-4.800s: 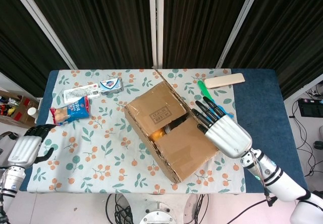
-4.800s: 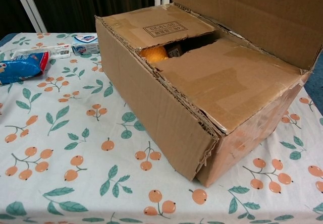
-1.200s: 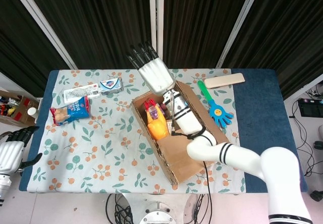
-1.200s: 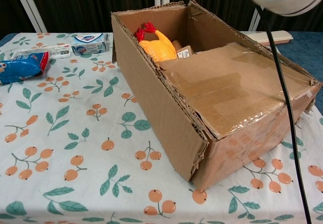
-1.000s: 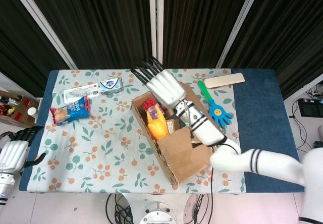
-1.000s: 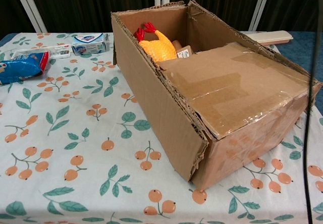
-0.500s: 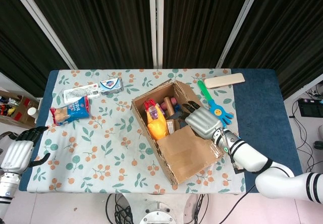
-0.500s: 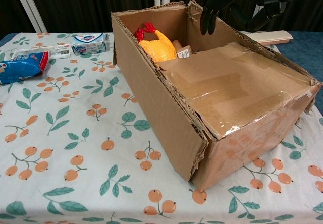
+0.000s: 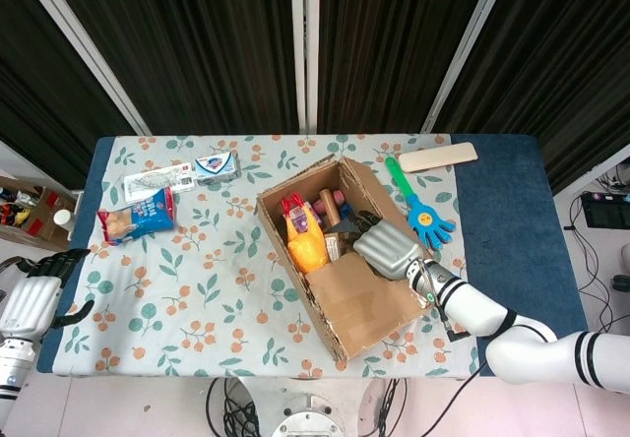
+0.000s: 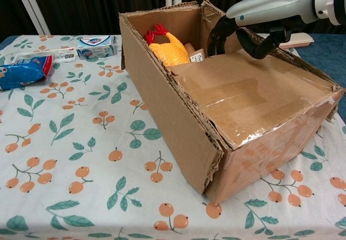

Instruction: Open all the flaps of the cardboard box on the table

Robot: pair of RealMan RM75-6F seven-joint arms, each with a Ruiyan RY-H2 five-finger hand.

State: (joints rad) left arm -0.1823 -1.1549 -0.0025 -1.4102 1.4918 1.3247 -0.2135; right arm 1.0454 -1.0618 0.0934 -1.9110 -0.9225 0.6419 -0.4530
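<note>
At table centre sat the cardboard box [image 9: 335,252], turned at an angle on the patterned tablecloth [image 9: 197,289]. Its far half lay open, a rubber chicken [image 10: 168,51] and other small items showing inside. One near flap [image 10: 251,91] still lay flat across the near half, taped and glossy.

Right hand [image 9: 386,248]: a second earlier it was raised high above the far end of the box; half a second earlier it was dropping toward the flap. Now it hung low at the far edge of that flap, fingers [image 10: 217,33] curled downward and hooked over the edge, apart rather than clenched. Whether they actually touched the cardboard I could not tell; nothing was held. Judgement: the far flap was done with, and the hand was setting up to lift this last closed one, so the task looked well advanced but unfinished.

Left hand [image 9: 31,299]: at the near left corner, off the cloth, fingers loosely apart, holding nothing; barely shifted.

Further out: snack bag [image 9: 138,216] and soap box [image 9: 217,165] at far left; blue hand-shaped toy [image 9: 418,208] and wooden slat [image 9: 438,156] at far right.
</note>
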